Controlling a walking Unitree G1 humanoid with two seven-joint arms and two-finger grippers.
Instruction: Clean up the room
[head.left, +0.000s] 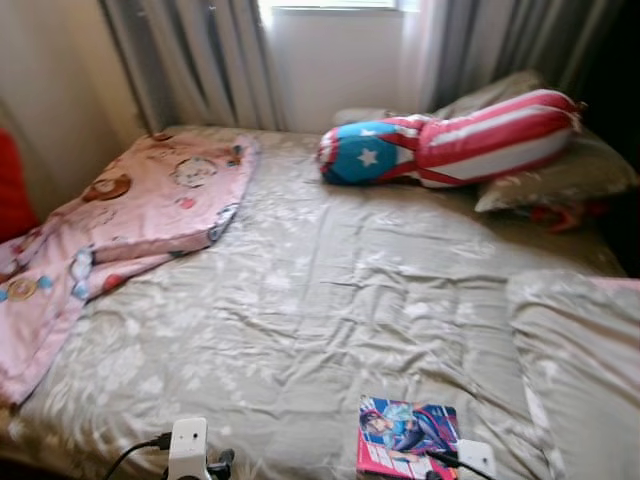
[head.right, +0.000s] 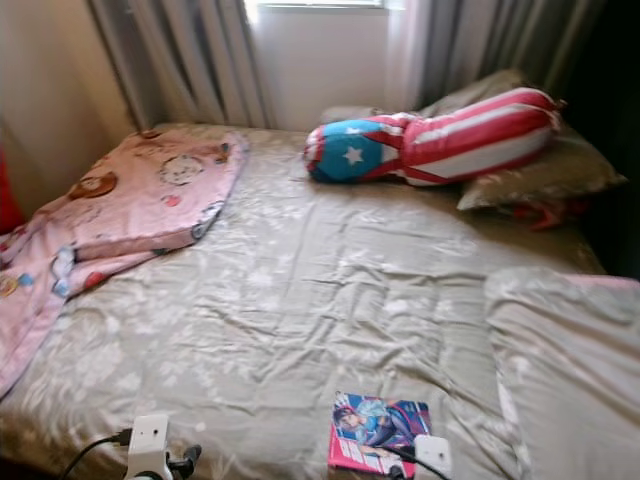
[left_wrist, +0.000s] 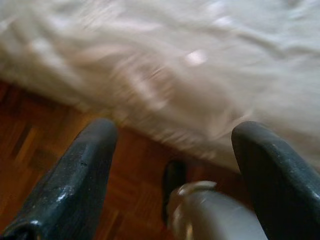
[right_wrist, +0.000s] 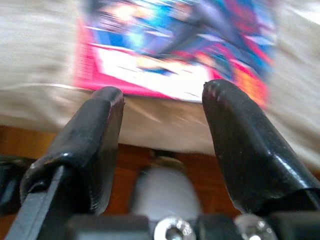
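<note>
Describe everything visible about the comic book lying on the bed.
The comic book is thin, with a glossy cover of blue and purple cartoon figures and a pink-red border. It lies flat and closed on the beige bedspread, near the bed's front edge. The right gripper hovers open just short of it, not touching.

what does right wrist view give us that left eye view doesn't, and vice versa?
Right wrist view alone: the open right gripper with two black fingers reaching past the bed's near edge, and brown wood floor beneath.

Left eye view alone: the pink patterned blanket, the red-white-striped bolster with a blue star end, grey curtains.

Both: the glossy pink-and-blue illustrated book lying on the beige floral bedsheet.
</note>
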